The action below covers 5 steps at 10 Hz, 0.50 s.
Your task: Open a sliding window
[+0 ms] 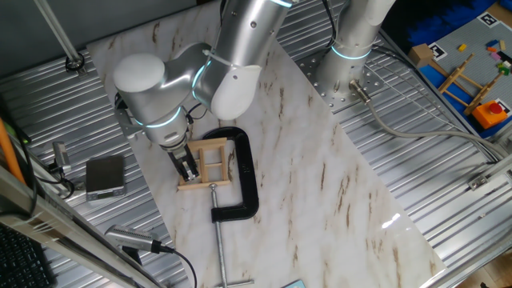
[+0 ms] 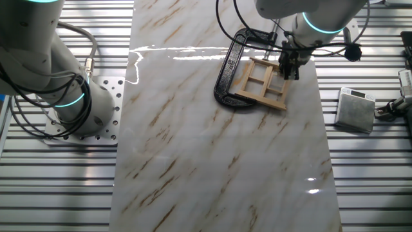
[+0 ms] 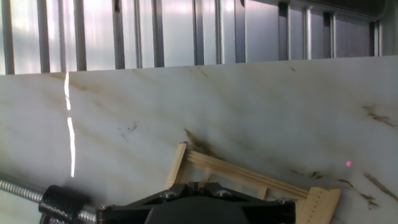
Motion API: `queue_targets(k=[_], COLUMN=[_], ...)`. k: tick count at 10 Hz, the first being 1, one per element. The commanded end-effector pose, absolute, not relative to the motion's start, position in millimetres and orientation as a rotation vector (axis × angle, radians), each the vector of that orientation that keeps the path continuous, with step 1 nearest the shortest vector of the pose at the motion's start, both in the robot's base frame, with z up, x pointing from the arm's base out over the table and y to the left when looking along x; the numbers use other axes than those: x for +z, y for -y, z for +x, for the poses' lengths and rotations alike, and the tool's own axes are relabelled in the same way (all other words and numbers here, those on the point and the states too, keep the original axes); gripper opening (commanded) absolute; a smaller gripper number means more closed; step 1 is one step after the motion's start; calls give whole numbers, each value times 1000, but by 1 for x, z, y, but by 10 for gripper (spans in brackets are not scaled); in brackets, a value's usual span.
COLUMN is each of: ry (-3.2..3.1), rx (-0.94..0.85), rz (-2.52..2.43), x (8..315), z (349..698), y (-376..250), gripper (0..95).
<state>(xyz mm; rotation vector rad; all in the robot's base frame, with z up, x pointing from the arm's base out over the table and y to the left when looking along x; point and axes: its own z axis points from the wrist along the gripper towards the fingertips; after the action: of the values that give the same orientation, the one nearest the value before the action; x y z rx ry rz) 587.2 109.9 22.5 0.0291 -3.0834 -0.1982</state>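
Note:
The sliding window (image 1: 214,163) is a small light-wood frame with crossbars, lying flat on the marble board (image 1: 320,184) inside the mouth of a black C-clamp (image 1: 245,172). My gripper (image 1: 187,166) points down at the window's left side, its fingertips on or just above the frame, with the jaws closed together. In the other fixed view the gripper (image 2: 288,68) is over the window's (image 2: 262,84) right edge. In the hand view the window (image 3: 249,177) shows just beyond the gripper (image 3: 198,185), partly hidden by the dark fingers.
The clamp's steel screw (image 1: 220,240) runs toward the front edge and shows in the hand view (image 3: 25,190). A grey metal box (image 1: 106,176) lies left of the board on the ribbed table. A second arm's base (image 1: 348,60) stands at the back right.

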Motion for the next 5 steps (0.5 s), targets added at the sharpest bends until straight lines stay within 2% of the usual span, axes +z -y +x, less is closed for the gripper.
queue_targets(k=[1,5], ry=[3085,3075], rx=[-188,-116], rz=[86,207], x=[23,21], z=[583,575], y=[-97,-76], gripper=[0,0])
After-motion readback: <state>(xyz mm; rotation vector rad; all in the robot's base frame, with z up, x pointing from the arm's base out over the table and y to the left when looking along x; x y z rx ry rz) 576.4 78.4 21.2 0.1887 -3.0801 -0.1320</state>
